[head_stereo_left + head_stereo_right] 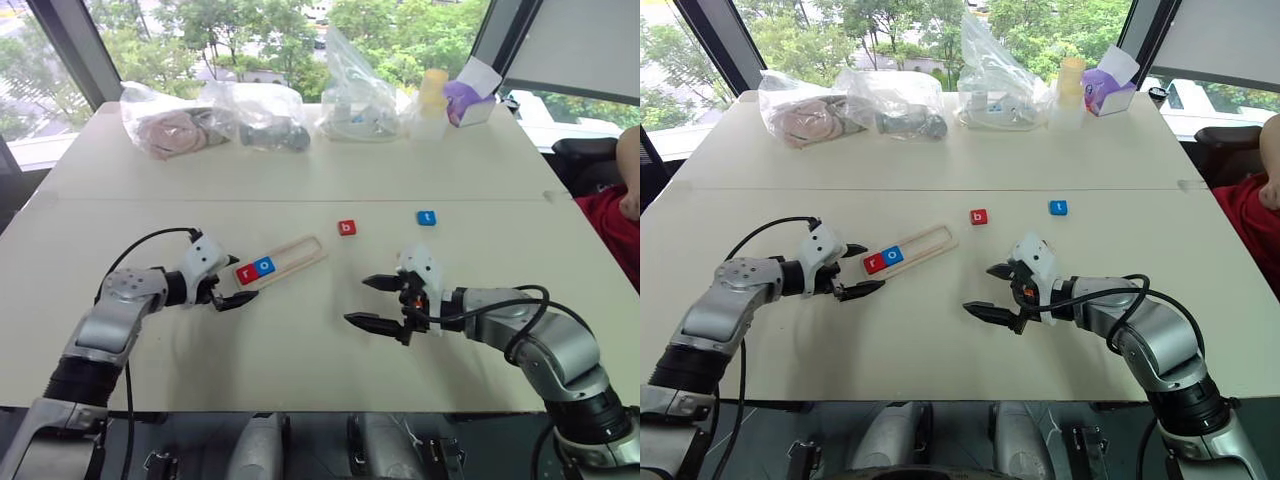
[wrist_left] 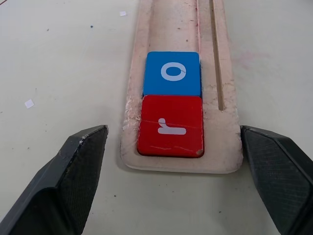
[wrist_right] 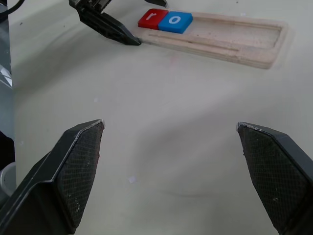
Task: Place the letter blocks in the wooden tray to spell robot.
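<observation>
Left eye view: a pale desk (image 1: 300, 340) carries clear bags (image 1: 250, 115) along its far edge. The tray (image 1: 292, 258) lies slanted left of the desk's middle, and its near end sits between the left fingers (image 2: 80, 161), which stand part-open on either side of the rim with one tip touching it. In that end of the slot a red r (image 2: 171, 126) and a blue o (image 2: 172, 73) lie touching; the rest of the slot is bare. The right fingers (image 1: 383, 302) hang wide open and empty over the desk's near middle. A red b (image 1: 346, 227) and a blue t (image 1: 426, 217) lie beyond them toward the far right, well apart from the tray.

The risk I see: if the left fingers close unevenly, they may twist or slide the tray, jolting r and o out of line. The right arm reaching for b could also nudge the tray's far end.
</observation>
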Robot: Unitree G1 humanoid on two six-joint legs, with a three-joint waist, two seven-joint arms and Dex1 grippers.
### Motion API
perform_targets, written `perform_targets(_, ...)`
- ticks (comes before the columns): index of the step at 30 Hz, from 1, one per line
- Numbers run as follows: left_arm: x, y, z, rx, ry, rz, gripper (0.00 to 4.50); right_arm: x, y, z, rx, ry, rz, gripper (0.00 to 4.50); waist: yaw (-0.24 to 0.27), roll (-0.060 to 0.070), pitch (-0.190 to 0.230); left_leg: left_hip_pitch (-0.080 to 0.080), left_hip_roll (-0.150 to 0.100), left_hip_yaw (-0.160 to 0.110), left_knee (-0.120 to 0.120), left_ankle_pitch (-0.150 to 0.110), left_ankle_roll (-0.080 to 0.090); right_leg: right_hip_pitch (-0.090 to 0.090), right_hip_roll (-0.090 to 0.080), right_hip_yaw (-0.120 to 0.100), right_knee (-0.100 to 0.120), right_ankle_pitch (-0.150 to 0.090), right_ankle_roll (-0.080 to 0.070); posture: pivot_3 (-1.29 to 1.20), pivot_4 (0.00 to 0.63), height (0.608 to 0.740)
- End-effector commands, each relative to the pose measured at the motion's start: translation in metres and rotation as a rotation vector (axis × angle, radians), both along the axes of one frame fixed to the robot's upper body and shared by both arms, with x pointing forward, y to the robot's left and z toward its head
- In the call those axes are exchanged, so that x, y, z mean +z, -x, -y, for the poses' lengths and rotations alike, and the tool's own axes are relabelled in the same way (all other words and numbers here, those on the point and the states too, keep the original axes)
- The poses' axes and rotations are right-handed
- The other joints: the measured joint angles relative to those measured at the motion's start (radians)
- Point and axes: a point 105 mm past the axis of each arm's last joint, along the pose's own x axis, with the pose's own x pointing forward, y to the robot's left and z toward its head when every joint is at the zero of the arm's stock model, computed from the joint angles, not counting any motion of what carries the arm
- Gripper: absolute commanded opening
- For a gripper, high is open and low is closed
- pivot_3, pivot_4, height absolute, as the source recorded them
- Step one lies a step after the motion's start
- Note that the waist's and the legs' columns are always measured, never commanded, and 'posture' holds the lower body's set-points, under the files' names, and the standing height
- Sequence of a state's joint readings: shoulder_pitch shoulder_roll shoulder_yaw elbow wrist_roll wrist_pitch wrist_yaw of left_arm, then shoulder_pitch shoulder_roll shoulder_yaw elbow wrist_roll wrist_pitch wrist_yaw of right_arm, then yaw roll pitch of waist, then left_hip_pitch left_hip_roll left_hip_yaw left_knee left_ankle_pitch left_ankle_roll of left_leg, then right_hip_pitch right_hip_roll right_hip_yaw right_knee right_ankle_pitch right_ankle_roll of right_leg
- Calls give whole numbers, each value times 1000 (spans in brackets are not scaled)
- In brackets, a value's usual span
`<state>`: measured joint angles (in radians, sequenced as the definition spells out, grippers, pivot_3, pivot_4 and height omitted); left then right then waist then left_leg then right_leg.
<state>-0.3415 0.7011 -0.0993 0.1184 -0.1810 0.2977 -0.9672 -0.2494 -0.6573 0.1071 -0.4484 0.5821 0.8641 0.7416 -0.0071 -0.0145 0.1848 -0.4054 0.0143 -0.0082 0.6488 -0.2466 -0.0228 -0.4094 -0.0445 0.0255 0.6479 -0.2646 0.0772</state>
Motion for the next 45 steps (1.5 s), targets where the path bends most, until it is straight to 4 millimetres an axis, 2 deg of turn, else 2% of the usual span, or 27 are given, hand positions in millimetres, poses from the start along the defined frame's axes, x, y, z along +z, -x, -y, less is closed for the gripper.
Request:
perform_targets(1,-17,5,5,2,-17,-56,3269,12,0,3,-9,-4,65,4500,1,0,0,0,0,0,0,0,0,0,0,0,0,0,0,0,150,740)
perform_targets(7,-5,4,1,-40,-40,-25,3269,10,-1,9,-48,-6,65,4500,-1,0,0,0,0,-1,1,0,0,0,0,0,0,0,1,0,150,740)
perform_targets(12,26,9,17,-236,-3,18,3269,14,-6,17,-104,-27,73,4500,-5,-1,1,-1,0,0,0,0,0,-1,0,0,0,0,1,0,150,740)
perform_targets(14,32,10,24,-342,-63,46,3269,18,-16,26,-170,-27,122,4500,-4,-2,1,-2,0,1,0,0,0,-2,1,0,0,0,1,0,150,740)
perform_targets(16,30,6,26,-409,-153,69,3269,22,-34,39,-287,-12,197,4500,-4,-2,1,-3,0,1,0,0,0,-3,1,-1,0,0,1,0,150,740)
perform_targets(18,29,4,31,-455,-165,65,3269,24,-43,46,-351,-3,229,4500,-5,-1,1,-3,0,1,0,0,0,-2,2,-1,0,0,1,0,150,740)
perform_targets(25,22,-15,40,-479,-145,51,3269,23,-42,44,-395,-21,230,4500,-6,-2,1,-4,-1,2,0,0,1,-4,4,0,1,2,5,0,150,740)
perform_targets(28,20,-17,41,-480,-129,34,3269,22,-39,44,-405,-27,224,4500,-6,-2,1,-4,-1,1,0,-1,1,-4,4,-1,1,2,5,0,150,740)
perform_targets(30,17,-15,41,-483,-117,12,4191,23,-38,43,-412,-32,223,4500,-8,-2,1,-4,0,1,0,-1,1,-4,4,0,1,2,5,0,150,740)
perform_targets(31,17,-15,41,-480,-114,10,4462,23,-37,43,-415,-34,223,4500,-7,-2,1,-4,0,1,0,-1,1,-4,4,0,1,2,5,0,150,740)
perform_targets(36,16,-17,39,-447,-122,39,4462,28,-43,44,-444,-42,228,4500,-7,-2,1,-4,0,1,0,-1,1,-4,4,0,2,2,5,0,150,740)
perform_targets(41,41,-4,18,-379,-67,36,4462,41,-62,17,-430,-51,220,4500,-23,-2,1,-3,2,1,0,-1,1,-6,5,1,4,2,5,0,150,740)
perform_targets(45,65,20,-8,-290,-16,-28,4462,37,-93,-18,-490,-68,143,4500,-41,-3,2,-3,4,-1,-1,-1,1,-8,7,1,7,2,4,0,150,740)
